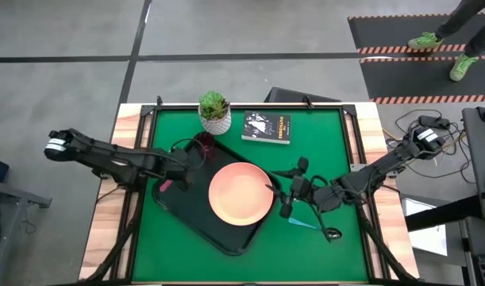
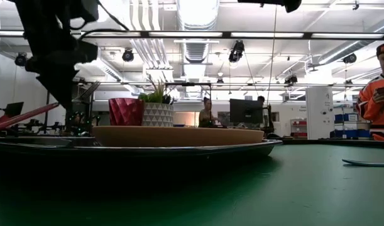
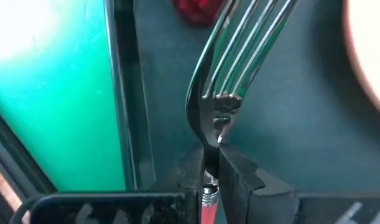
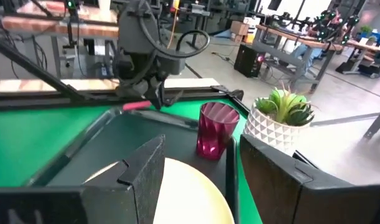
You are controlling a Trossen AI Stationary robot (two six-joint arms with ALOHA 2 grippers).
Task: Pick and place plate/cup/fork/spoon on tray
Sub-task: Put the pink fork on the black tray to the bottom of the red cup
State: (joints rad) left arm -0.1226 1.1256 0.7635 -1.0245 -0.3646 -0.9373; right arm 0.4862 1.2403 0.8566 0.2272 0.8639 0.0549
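Left pincer (image 3: 209, 177) clamped on the pink-handled metal fork (image 3: 230, 87), over the large black rectangular tray (image 1: 196, 213); dark red translucent cup (image 4: 216, 129) just beyond its tines. Right pincer (image 1: 288, 191) part open beside the round peach plate (image 1: 240, 194) on the tray, with the teal-handled spoon (image 1: 313, 226) behind it on the green worktop (image 1: 321, 135).
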